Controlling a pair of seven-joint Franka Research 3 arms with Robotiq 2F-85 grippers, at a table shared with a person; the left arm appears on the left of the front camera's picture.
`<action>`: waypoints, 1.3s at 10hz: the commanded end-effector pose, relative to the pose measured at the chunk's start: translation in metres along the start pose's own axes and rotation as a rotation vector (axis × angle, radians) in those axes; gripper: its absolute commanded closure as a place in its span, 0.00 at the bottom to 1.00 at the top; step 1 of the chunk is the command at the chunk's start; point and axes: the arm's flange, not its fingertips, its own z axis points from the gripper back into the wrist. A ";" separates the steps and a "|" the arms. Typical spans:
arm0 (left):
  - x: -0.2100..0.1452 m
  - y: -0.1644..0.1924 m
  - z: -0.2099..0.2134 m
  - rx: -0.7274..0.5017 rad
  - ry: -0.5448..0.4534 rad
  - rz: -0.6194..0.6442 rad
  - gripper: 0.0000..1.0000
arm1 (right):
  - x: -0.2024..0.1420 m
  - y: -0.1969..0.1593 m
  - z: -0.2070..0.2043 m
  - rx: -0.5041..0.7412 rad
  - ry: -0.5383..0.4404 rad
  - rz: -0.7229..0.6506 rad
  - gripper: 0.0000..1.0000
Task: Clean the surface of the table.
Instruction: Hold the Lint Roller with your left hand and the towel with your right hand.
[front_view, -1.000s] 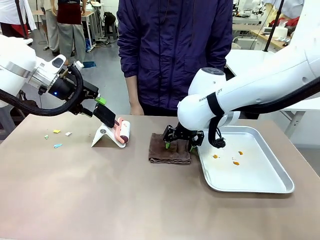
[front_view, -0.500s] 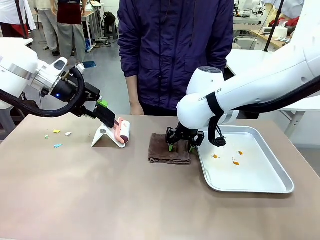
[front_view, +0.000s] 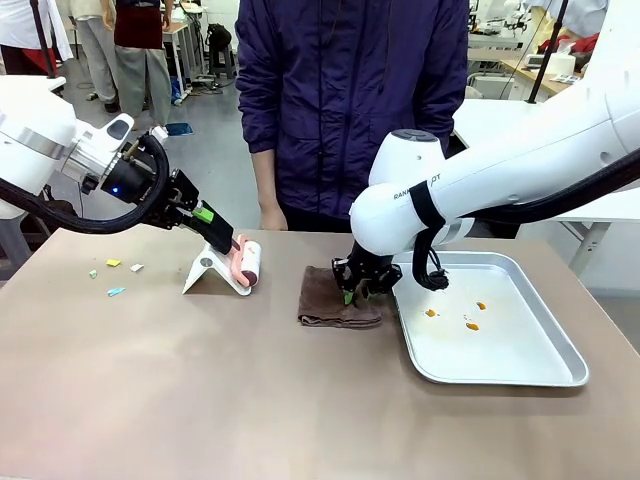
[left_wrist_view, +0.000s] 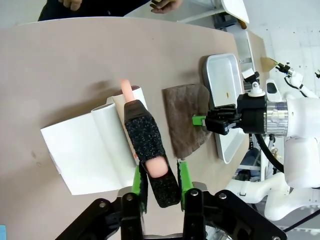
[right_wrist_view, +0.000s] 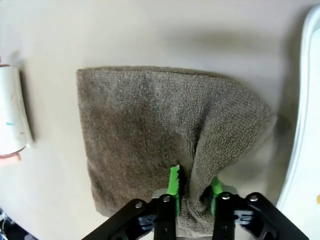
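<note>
Brown towel (right_wrist_view: 135, 125) lies on the taupe tabletop (front_view: 200, 400), its raised fold pinched by the right end effector (right_wrist_view: 195, 185). The left end effector (left_wrist_view: 160, 177) is clamped on the lint roller handle (left_wrist_view: 144, 135).

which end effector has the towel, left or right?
The right end effector: it pinches a raised fold of the brown towel. The left end effector grips the lint roller by its handle instead.
</note>
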 end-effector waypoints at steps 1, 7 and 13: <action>0.005 0.001 -0.003 -0.007 -0.001 -0.003 1.00 | 0.004 0.003 -0.010 -0.034 0.010 0.006 1.00; 0.004 0.001 0.000 -0.023 -0.012 -0.013 1.00 | 0.005 0.001 -0.010 -0.037 0.019 0.002 1.00; -0.014 -0.008 0.048 -0.234 -0.118 -0.056 1.00 | -0.003 -0.055 0.063 0.309 -0.058 0.033 1.00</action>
